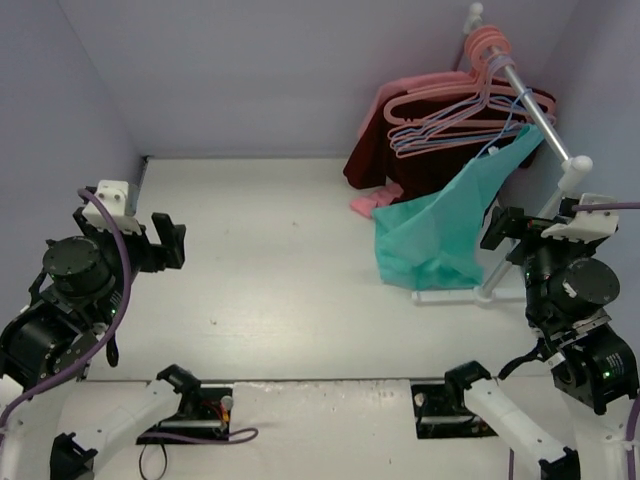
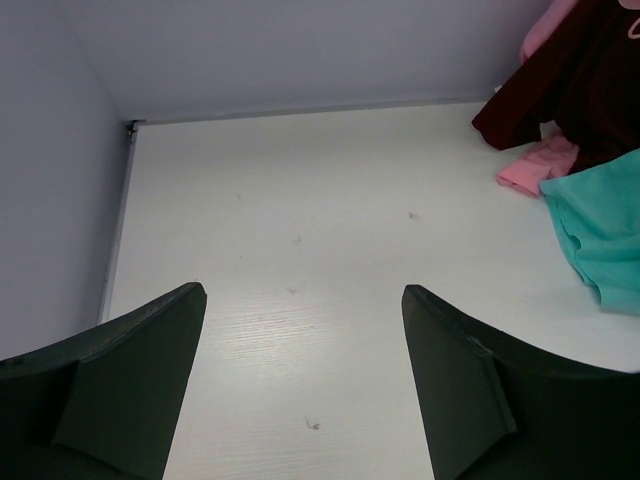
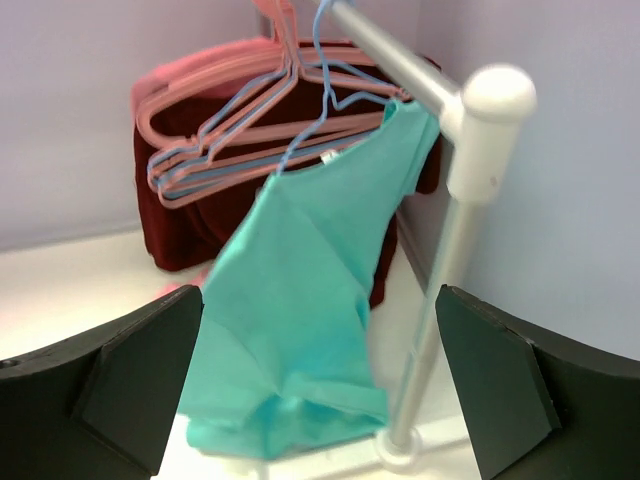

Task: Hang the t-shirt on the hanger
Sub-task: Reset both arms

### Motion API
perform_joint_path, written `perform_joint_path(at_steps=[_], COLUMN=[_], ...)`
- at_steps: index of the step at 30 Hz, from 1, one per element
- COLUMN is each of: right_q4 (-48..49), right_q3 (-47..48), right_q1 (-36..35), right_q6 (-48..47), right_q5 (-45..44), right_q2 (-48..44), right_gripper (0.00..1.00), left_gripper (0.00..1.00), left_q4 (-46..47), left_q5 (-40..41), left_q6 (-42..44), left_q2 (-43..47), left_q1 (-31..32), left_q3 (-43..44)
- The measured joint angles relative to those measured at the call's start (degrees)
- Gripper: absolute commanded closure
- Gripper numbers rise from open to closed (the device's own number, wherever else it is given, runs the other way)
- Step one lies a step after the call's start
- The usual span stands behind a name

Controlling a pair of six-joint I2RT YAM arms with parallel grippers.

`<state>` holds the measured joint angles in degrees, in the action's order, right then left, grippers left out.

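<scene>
The teal t-shirt [image 1: 450,220] hangs from the thin light-blue hanger [image 1: 497,140] on the rack rail, its lower part draped down to the table. In the right wrist view the t-shirt [image 3: 300,300] hangs from the light-blue hanger [image 3: 322,70], whose hook is over the rail. My right gripper [image 1: 503,228] is open and empty, just right of the shirt; it shows in the right wrist view [image 3: 320,340] too. My left gripper [image 1: 160,238] is open and empty at the far left, also in its wrist view [image 2: 304,330]. The shirt's edge [image 2: 605,235] shows there.
A white clothes rack [image 1: 545,130] with an upright post [image 3: 440,300] stands at the back right. Several pink hangers [image 1: 440,100] and a dark maroon garment [image 1: 400,150] hang on it. A small pink cloth [image 1: 372,202] lies below. Grey walls enclose the table.
</scene>
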<state>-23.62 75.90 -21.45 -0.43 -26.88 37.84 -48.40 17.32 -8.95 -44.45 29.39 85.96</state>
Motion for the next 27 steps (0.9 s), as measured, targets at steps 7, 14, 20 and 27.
perform_joint_path(at_steps=[7,14,20,27], right_q4=[-1.12,-1.60,-2.29,-3.63], right_q3=[-10.49,-13.65,-14.53,-15.02], right_q1=[-0.02,-0.80,-1.25,-1.27], right_q6=[-2.70,-0.37,1.89,1.68], right_q5=[4.38,4.04,3.68,3.43], right_q2=[-13.90,-21.61,-22.92,-22.90], right_gripper=[0.00,0.00,0.00,0.00], left_gripper=[0.25,0.25,0.25,0.25], left_q4=[-2.70,-4.37,-4.76,-4.76], left_q5=[1.74,2.23,3.44,4.87], left_q6=[-0.26,-1.48,-2.74,-4.25], left_q2=[5.25,6.67,7.48,7.70], left_q1=[-0.15,-0.15,-0.15,-0.15], left_q3=[-6.13,-12.46,-13.56,-13.77])
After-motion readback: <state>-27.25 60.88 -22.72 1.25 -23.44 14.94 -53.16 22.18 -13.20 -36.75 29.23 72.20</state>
